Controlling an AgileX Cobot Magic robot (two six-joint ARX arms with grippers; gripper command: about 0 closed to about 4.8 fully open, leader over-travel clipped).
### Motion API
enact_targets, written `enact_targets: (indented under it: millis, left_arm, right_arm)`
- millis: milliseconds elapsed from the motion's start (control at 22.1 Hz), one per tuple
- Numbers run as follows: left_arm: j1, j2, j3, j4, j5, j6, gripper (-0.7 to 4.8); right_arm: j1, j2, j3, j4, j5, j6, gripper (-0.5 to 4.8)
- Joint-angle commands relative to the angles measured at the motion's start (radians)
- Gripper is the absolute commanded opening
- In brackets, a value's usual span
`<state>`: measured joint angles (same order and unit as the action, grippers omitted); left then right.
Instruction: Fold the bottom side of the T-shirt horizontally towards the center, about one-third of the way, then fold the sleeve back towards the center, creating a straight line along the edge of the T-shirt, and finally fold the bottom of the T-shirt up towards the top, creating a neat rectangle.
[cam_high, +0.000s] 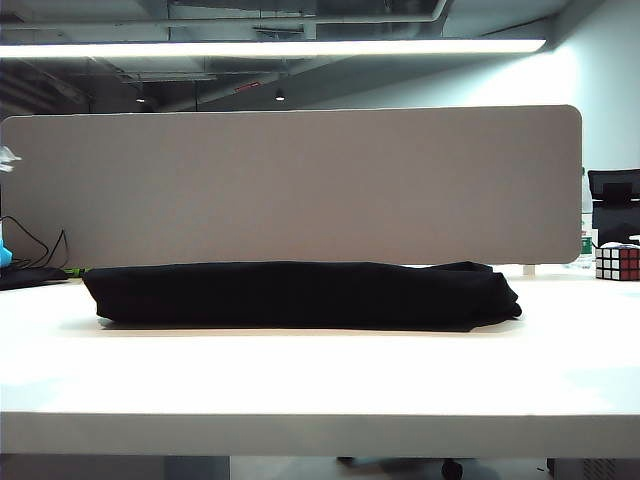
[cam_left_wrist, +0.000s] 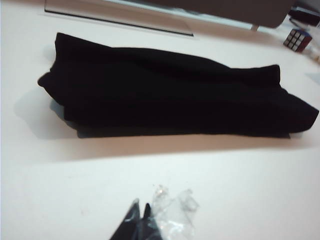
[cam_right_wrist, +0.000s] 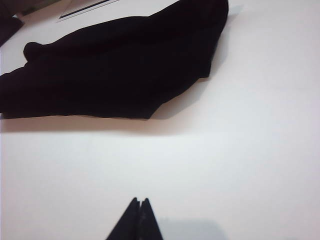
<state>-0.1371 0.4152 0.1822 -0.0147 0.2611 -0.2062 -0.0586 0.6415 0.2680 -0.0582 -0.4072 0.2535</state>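
1. Lying folded into a long, low black band, the T-shirt (cam_high: 300, 293) stretches across the white table (cam_high: 300, 385), in front of the grey partition (cam_high: 290, 185).
2. The left gripper (cam_left_wrist: 140, 211) hangs over bare table, well apart from the shirt (cam_left_wrist: 170, 95), its jaws nearly shut on a crumpled piece of clear plastic.
3. The right gripper (cam_right_wrist: 139, 202) is closed to a point and empty, over bare table, with the shirt (cam_right_wrist: 115, 70) well beyond its tips.
4. Neither gripper shows in the exterior view.
5. A Rubik's cube (cam_high: 617, 262) stands off the shirt's right end, apart from it.
6. Collar, sleeves and hem cannot be told apart in the dark cloth; the folds' edges are hard to make out.
7. Both wrist views cut the grippers off, showing only their tips.
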Motion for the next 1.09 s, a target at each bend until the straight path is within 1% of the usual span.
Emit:
enact_targets:
  millis: [45,181,317,544,725,861,951,1087]
  left_arm:
    - [0.001,-0.106,-0.041,0.001,-0.015,-0.013,-0.05]
    - [0.001,-0.209,-0.069,-0.032,-0.031,-0.013,-0.05]
    - [0.001,-0.290,-0.086,-0.085,-0.068,-0.012,-0.05]
    - [0.001,-0.415,-0.113,-0.127,-0.110,-0.011,-0.05]
    - [0.001,-0.413,-0.116,-0.117,-0.174,-0.008,-0.05]
    - [0.001,-0.413,-0.120,-0.110,-0.207,0.022,-0.05]
    - [0.001,-0.413,-0.130,-0.093,-0.225,0.057,-0.05]
    - [0.001,-0.413,-0.156,-0.029,-0.245,0.091,-0.05]
  right_arm:
    - [0.001,-0.058,-0.033,0.019,0.040,0.008,-0.09]
    - [0.003,-0.121,-0.065,0.019,0.081,0.007,-0.09]
    - [0.005,-0.172,-0.093,0.020,0.129,0.004,-0.09]
    - [0.005,-0.285,-0.169,0.033,0.186,0.000,-0.09]
    - [0.005,-0.381,-0.230,0.032,0.230,-0.001,-0.09]
    - [0.005,-0.424,-0.253,0.025,0.270,-0.032,-0.09]
    - [0.005,-0.449,-0.265,0.025,0.302,-0.058,-0.09]
    - [0.005,-0.474,-0.267,0.006,0.349,-0.102,-0.09]
